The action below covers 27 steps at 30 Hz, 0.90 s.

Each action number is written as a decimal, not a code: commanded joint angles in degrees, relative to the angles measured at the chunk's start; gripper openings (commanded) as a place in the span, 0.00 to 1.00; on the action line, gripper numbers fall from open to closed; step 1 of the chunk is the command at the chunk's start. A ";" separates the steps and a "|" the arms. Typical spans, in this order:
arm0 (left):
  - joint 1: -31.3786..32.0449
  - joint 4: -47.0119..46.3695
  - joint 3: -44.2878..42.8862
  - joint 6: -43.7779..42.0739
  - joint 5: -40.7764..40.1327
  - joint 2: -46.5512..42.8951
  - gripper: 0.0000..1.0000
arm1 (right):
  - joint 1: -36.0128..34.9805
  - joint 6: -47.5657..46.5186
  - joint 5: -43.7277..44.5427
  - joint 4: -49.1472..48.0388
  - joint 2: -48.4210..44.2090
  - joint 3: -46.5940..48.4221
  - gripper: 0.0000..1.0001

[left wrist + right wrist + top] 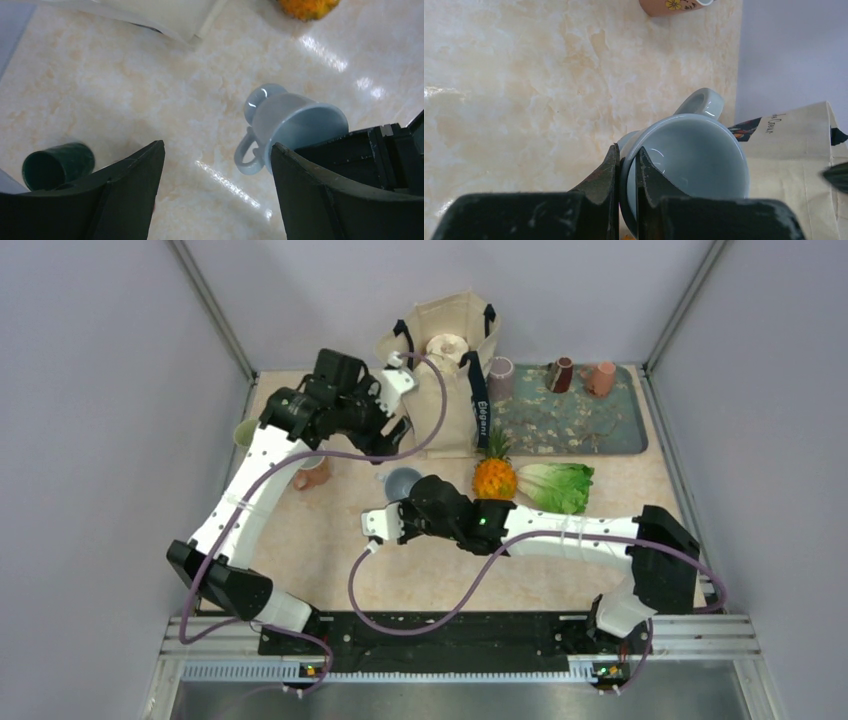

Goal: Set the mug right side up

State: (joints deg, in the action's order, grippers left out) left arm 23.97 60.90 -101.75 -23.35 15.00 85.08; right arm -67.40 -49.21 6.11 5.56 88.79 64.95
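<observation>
Our right fingers (pixel 601 187) clamp the rim of the one pale blue mug (pixel 689 155), tilted, mouth toward them; whether it touches the counter (pixel 524 100) we cannot tell. Our left fingers (pixel 135 175) stand apart, one green cup (pixel 57 165), partly hidden, beside them.

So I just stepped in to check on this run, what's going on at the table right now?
The right hand pinches the rim of the pale blue mug, one finger inside and one outside. It holds the mug tilted, mouth partly up, not yet standing upright. The left hand hangs open above it, holding nothing. A green cup sits off to the side, untouched.
</observation>
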 commanded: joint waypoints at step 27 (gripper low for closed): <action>4.94 -12.73 19.22 0.24 -14.39 1.96 0.00 | -0.61 3.37 2.59 -9.17 -1.26 3.31 0.37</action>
State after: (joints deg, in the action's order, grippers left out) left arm 32.01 52.75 -82.81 -25.36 6.07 86.52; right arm -66.98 -46.41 6.07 3.99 91.26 67.33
